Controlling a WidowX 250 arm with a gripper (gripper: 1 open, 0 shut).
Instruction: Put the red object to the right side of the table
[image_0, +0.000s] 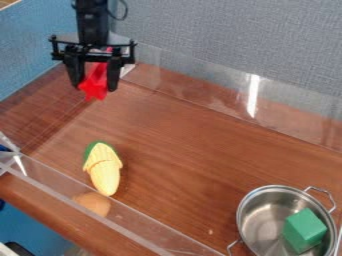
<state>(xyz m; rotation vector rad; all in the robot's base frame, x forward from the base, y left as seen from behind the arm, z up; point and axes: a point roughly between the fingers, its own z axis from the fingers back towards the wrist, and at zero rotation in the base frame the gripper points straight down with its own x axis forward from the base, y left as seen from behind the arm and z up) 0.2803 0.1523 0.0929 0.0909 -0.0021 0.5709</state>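
Red plastic shows between the black fingers of the gripper (95, 78) in the only view, a camera looking down across the table (201, 140) from one of its long sides: the red object (94, 86) hangs there clamped, its lower end sticking out below the fingertips and clear of the wood. The gripper points downward and sits over the far left corner of the tabletop as this camera sees it, close to the clear acrylic wall (201, 75) that runs along the back edge in front of a grey-blue backdrop. The reddish-brown wood-grain surface is otherwise open in the middle. Near the front edge, left of centre, a yellow corn cob (103, 168) with green husk lies on its side, well apart from the gripper. At the lower right corner stands a metal pot (261, 225) with side handles, and a green cube (306, 231) rests inside it.
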